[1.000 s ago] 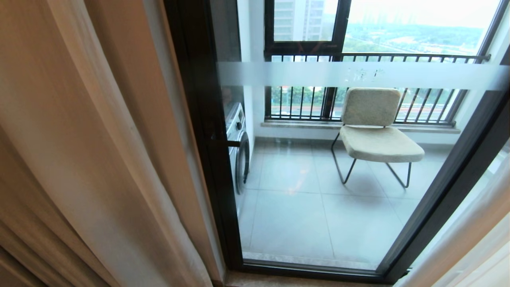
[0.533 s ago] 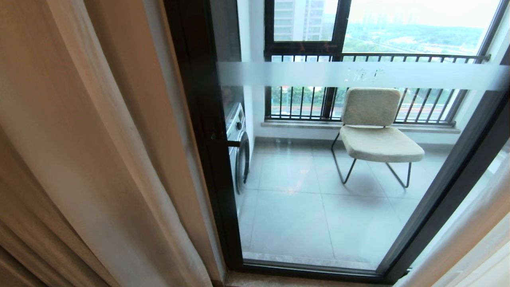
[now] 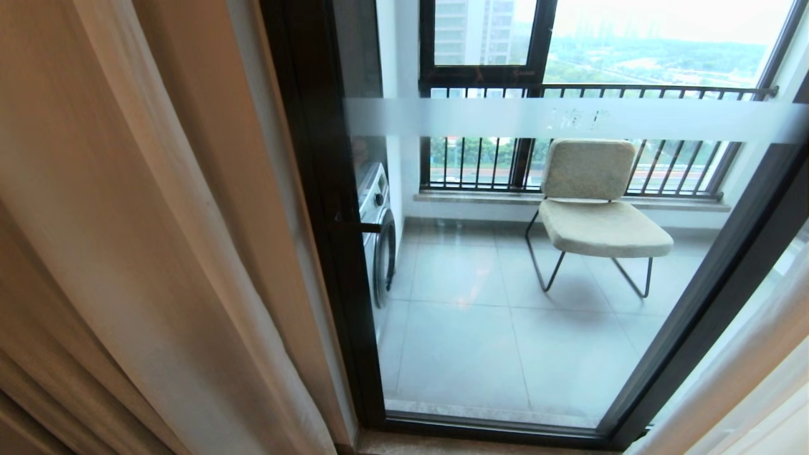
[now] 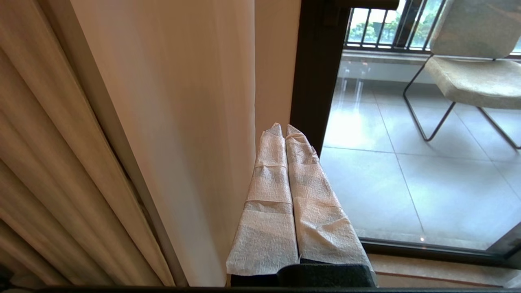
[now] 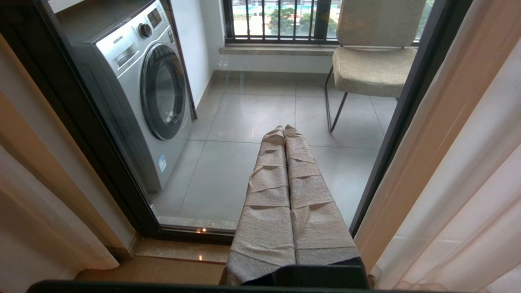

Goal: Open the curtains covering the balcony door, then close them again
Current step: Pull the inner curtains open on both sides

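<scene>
Facing washing machine: right tool, unlike left.

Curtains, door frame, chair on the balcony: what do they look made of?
Curtains: woven beige cloth, matte, hanging in soft deep folds, with a thinner white panel, seemingly sheer, at the right.
Balcony door frame: probably painted or coated metal, dark and smooth; clear glass with a frosted band.
Chair: nubby beige upholstery on thin dark legs, likely metal rod.

Two curtains, one balcony door, one chair, one washing machine, two grippers: left gripper, right gripper.
</scene>
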Controlling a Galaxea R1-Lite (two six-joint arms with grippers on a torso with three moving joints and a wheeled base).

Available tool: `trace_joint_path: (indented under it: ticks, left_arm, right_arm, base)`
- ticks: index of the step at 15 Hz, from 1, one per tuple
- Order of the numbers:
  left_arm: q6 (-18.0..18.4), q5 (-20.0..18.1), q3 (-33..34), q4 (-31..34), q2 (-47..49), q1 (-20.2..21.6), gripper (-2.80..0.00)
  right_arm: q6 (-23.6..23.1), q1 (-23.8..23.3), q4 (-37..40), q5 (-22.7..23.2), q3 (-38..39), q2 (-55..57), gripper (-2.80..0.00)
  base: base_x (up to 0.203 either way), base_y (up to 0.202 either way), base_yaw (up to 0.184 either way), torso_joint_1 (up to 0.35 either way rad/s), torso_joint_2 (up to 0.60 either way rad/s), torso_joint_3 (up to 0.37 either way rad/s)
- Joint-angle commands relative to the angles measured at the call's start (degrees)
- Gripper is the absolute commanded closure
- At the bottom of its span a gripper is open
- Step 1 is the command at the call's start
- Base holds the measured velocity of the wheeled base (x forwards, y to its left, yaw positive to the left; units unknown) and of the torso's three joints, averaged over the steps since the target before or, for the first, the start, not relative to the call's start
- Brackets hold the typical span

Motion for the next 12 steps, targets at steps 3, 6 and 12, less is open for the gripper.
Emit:
trace_joint_path:
  ticks: [3,6,12]
  left_arm:
    - [0.02,0.04,0.05,-0.03,-0.13,0.00,0.00]
    - [-0.05,0.04,0.05,0.06,-0.13,0.00,0.00]
    - [-0.05,0.04,0.05,-0.03,-0.13,0.00,0.00]
  right_arm:
    - [0.00,0.02,0.01,-0.01,0.00,-0.01,0.00]
    - [0.00,0.02,-0.08,-0.01,0.00,-0.02,0.00]
    - [0.00,0.02,0.01,-0.01,0.00,-0.02,0.00]
  base:
    - [0.000,0.000,0.000,0.000,0.00,0.000]
    - [0.000,0.000,0.000,0.000,0.00,0.000]
    - [0.000,-0.159,0.004,0.001,0.00,0.001]
